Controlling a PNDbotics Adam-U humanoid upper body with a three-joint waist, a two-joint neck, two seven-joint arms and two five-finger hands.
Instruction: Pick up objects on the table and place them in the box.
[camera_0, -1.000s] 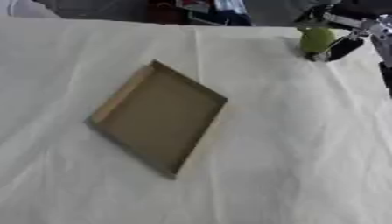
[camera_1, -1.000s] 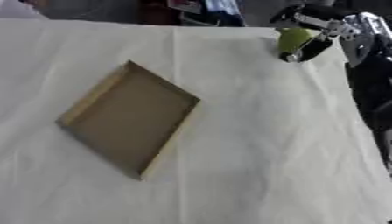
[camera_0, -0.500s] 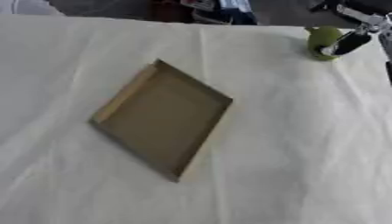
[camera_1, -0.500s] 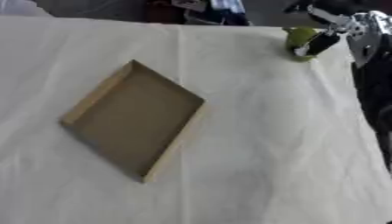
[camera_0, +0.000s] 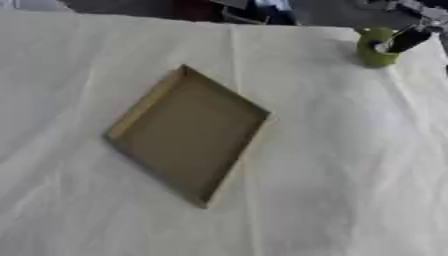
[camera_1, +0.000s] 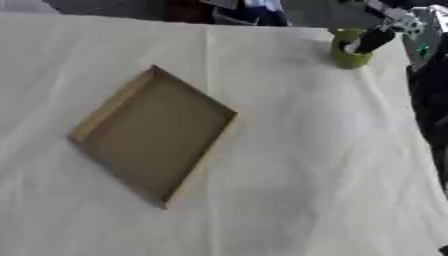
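A shallow brown cardboard box (camera_0: 187, 136) lies open and turned like a diamond on the cream cloth, left of the middle. It holds nothing. A small round green object (camera_1: 348, 51) is at the far right corner of the table. My right hand (camera_1: 398, 25) comes in from the upper right corner, and one dark finger (camera_1: 374, 39) lies curled across the green object's top. The object rests on the cloth. My left hand shows in neither view.
The cream cloth (camera_0: 332, 165) covers the whole table, with creases. My black right arm (camera_1: 430, 105) runs down the right edge. Dark clutter (camera_0: 258, 9) sits beyond the far table edge.
The whole picture has shifted slightly, so the camera moved. My right hand has drawn a little toward the upper right corner, still on the green object, which has hardly moved.
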